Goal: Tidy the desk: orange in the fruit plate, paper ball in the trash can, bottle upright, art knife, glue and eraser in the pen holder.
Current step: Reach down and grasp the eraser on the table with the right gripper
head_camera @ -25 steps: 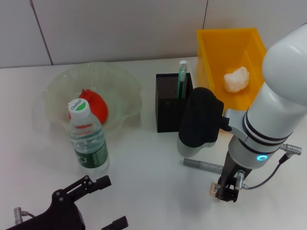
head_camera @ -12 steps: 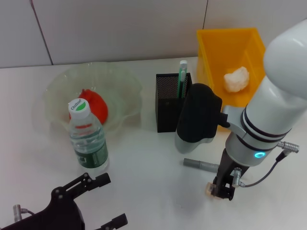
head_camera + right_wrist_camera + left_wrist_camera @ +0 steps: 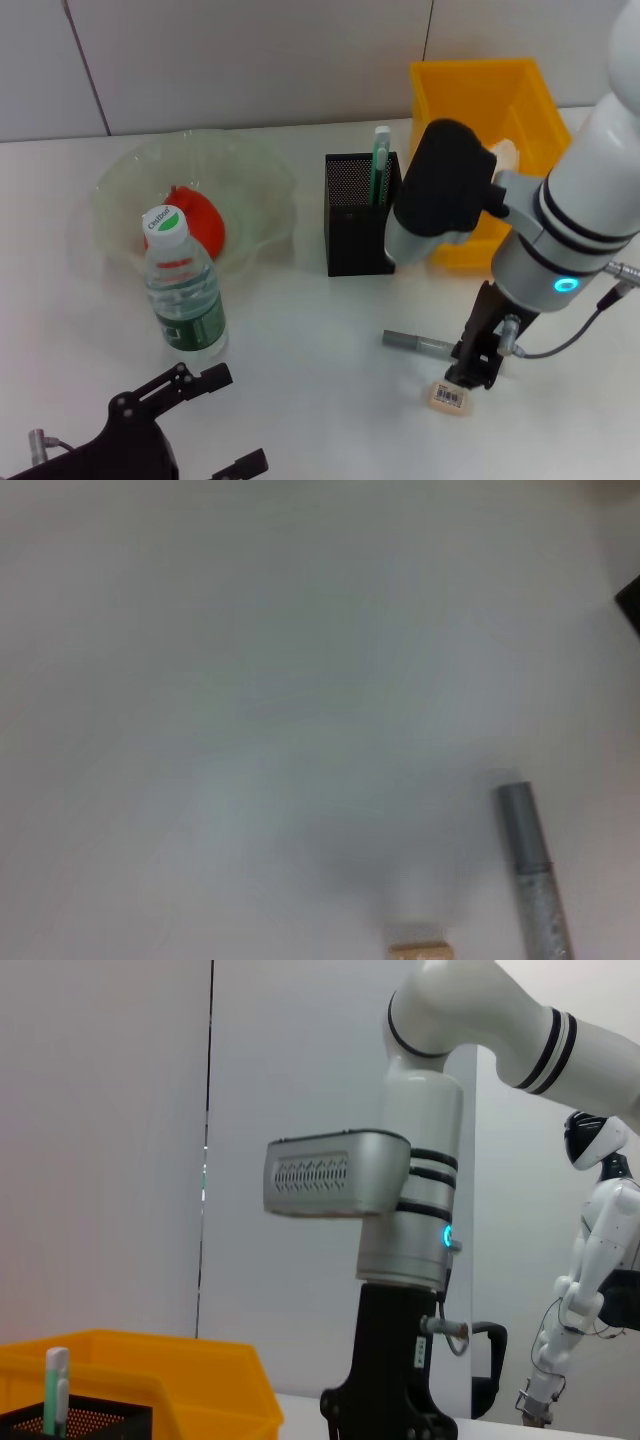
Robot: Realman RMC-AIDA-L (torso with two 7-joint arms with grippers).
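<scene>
The beige eraser [image 3: 450, 397] lies barcode up on the table, with my right gripper [image 3: 478, 365] just above and beside it. The grey glue [image 3: 420, 343] lies flat to the gripper's left; the right wrist view shows the glue [image 3: 535, 870] and the edge of the eraser [image 3: 420, 948]. The green art knife [image 3: 380, 160] stands in the black mesh pen holder [image 3: 355, 230]. The orange [image 3: 197, 222] sits in the pale green fruit plate [image 3: 250, 165]. In front of the plate, the bottle [image 3: 183, 290] stands upright. The paper ball [image 3: 506, 152] in the yellow trash can [image 3: 470, 85] is mostly hidden by my right arm.
My left gripper [image 3: 225, 420] rests open at the table's near left edge, close to the bottle. The left wrist view shows the right arm [image 3: 400, 1260] standing over the trash can [image 3: 150, 1380] and pen holder [image 3: 80, 1422]. A grey wall runs behind the table.
My right arm has lifted. The eraser, earlier at the gripper's tip, now lies fully exposed on the table. The left arm has not moved.
</scene>
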